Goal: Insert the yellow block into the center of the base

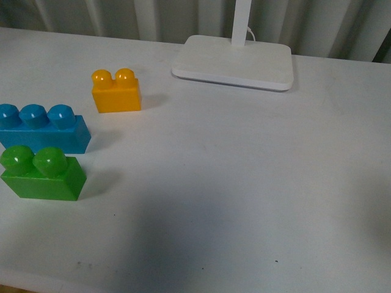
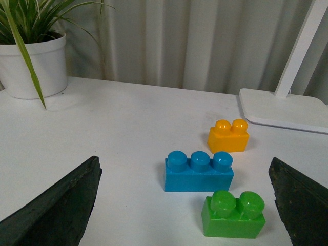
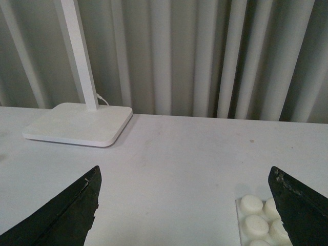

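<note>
Yellow block not yet picked up, both pincers wide and empty.

Front view: the yellow block (image 1: 116, 91) stands on the tabletop (image 1: 244, 183), left of the lamp foot (image 1: 235, 61). No arm and no base show here.
Left wrist view: the left pincer (image 2: 183, 169) is wide open. It should reach past the blue brick (image 2: 199, 171) and green brick (image 2: 233, 215), then pinch the yellow block's flat sides.
Right wrist view: the right pincer (image 3: 184, 171) is wide open. Only a corner of the base (image 3: 259, 220) shows, well apart from the lamp foot, and its middle is cut off.

Left tool (image 2: 183, 169), right tool (image 3: 184, 171): jaws wide apart, seemingly empty.
</note>
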`<state>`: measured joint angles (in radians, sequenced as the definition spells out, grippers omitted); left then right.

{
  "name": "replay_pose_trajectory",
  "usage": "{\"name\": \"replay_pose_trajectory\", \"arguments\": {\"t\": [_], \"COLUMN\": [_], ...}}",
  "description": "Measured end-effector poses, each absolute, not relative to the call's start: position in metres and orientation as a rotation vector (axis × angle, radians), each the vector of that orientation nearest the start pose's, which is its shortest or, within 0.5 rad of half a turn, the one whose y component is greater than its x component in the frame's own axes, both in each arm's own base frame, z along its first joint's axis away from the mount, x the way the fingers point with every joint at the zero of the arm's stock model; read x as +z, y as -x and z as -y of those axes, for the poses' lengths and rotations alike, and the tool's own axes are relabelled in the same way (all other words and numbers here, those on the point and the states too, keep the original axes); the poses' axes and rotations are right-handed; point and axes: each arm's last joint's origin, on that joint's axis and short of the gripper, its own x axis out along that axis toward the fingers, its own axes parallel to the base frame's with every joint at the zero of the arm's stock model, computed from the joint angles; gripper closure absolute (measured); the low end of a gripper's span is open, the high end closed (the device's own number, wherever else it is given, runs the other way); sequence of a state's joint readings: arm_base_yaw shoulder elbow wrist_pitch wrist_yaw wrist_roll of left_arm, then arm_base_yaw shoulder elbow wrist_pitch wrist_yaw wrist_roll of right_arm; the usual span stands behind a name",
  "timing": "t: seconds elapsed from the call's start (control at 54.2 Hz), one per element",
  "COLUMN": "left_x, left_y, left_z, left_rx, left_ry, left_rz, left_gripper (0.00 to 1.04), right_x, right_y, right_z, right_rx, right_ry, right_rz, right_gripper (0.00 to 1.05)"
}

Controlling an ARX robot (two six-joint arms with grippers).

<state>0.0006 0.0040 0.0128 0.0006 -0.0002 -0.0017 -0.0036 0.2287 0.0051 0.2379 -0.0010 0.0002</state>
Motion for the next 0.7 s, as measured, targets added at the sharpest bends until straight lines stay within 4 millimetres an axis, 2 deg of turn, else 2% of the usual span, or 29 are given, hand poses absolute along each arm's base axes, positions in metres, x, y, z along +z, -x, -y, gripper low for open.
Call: {"name": "replay_pose_trajectory", "arguments": {"t": [0.702], "left_x": [0.1676], "left_y": [-0.0972], "left_z": [-0.0001], "left_rx": [0.001], "left_ry": [0.002], "left_rz": [0.009], "left_gripper": [0.06], "right_x": [0.1689], "right_y": [-0.1118], "right_z": [0.0004], "right_rx": [-0.003], "right_ry": [0.000], "right_rz": [0.014], "right_gripper": [0.09]}}
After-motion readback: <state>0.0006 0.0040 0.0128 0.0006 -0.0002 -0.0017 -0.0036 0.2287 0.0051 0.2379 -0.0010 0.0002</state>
